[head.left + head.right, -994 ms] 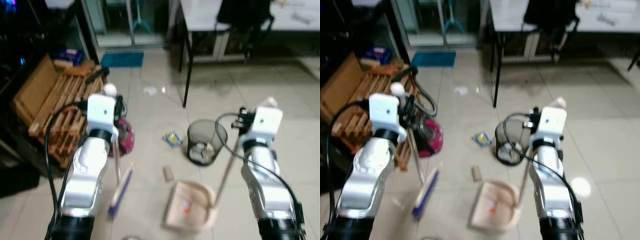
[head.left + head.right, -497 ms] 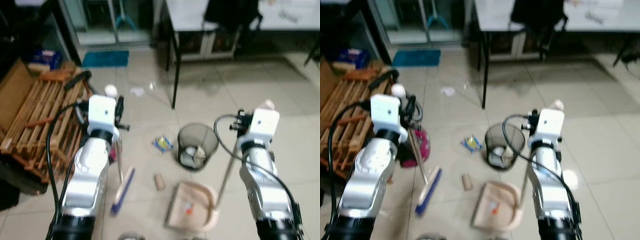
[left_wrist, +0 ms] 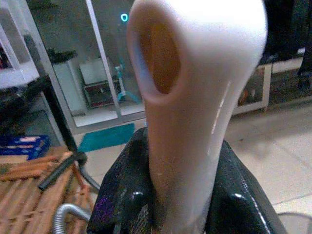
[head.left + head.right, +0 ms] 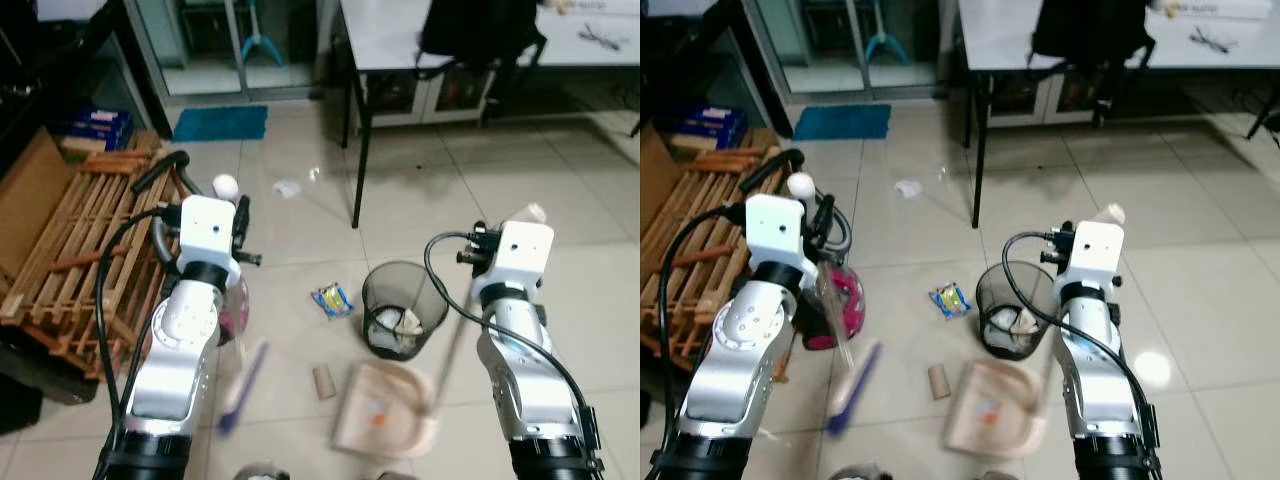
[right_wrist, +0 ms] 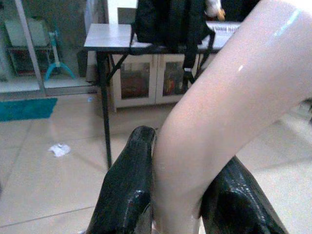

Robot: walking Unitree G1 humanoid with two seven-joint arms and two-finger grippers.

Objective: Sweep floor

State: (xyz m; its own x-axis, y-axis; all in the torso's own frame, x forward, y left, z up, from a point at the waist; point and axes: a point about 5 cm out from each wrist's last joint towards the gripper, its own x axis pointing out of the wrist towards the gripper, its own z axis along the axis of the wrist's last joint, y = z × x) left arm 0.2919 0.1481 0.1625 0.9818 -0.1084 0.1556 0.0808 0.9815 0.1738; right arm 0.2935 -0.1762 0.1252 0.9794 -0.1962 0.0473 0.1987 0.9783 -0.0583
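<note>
Two tools in play: my left gripper [image 3: 180, 195] is clamped on the broom handle [image 3: 190, 97], brush head [image 4: 243, 385] blurred on the floor at seven o'clock of the mesh bin [image 4: 404, 322]. My right gripper [image 5: 178, 195] is clamped on the dustpan handle [image 5: 219, 97]; the dustpan [image 4: 385, 410] lies at six o'clock of the bin. Yellow wrapper [image 4: 331, 299] at nine, cardboard roll [image 4: 323, 380] near the pan.

Indoor light is dim and cool, with the far left corner nearly black and a soft shadow under the desk [image 4: 400, 30]. A bright spot of glare sits on the tiled floor [image 4: 1153, 367]. The broom [image 4: 238, 385] is smeared by motion blur, and the wrist views show their handles close, overexposed and soft.
</note>
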